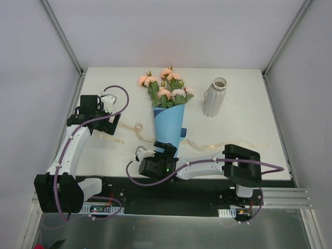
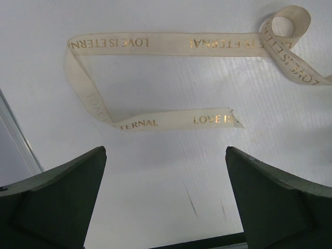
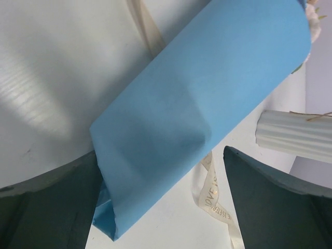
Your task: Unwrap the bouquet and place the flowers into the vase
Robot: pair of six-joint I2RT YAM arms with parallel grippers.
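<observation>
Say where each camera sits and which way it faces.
Top external: overhead from the near side, looking down on bouquet, vase; left arm, right arm show.
Left wrist: on left gripper, facing the ribbon; open fingers show.
Right wrist: on right gripper, facing the blue paper; open fingers show.
Shared: right wrist and top both catch the vase.

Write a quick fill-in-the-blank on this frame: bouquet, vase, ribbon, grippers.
1. The flowers lie wrapped in ____ paper.
2. In the top view, the vase stands upright to the ____ of the bouquet.
3. The gold print on the loose ribbon reads LOVE IS ____.
4. The left gripper and the right gripper both have their jaws ____.

Missing words: blue; right; ETERNAL; open.
</observation>
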